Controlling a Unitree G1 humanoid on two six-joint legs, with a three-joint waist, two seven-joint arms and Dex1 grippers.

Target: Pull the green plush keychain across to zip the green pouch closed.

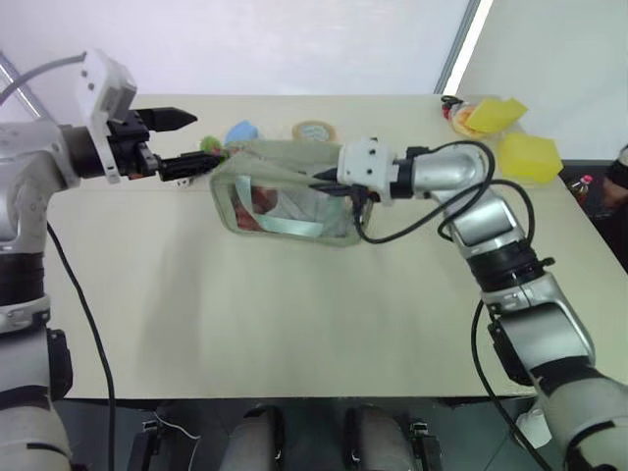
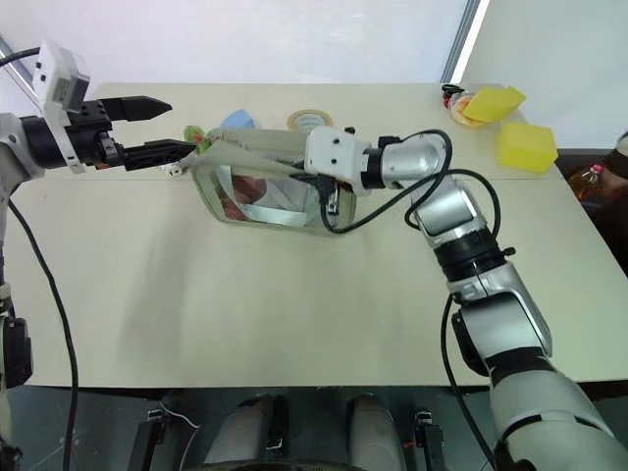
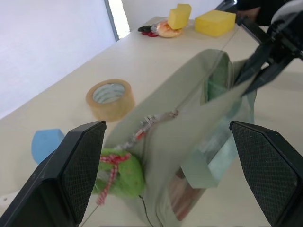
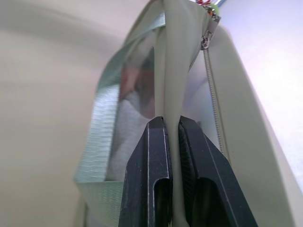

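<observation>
The zip is not yet drawn. The green pouch (image 1: 285,191) lies mid-desk, its green plush keychain (image 3: 120,174) at its nine o'clock end. The right tool (image 4: 171,142) pinches the pouch's fabric edge; the left tool (image 1: 186,142) gapes wide beside the keychain, empty.

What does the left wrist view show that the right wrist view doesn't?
Left wrist view: the tape roll, a blue lump, yellow blocks at the table's far end, most of the green plush keychain, and the left gripper open with the pouch between its fingers.

Right wrist view: the right gripper shut on a fold of the green pouch, seen up close.

Both: the pouch, its zipper and the mint strap.
</observation>
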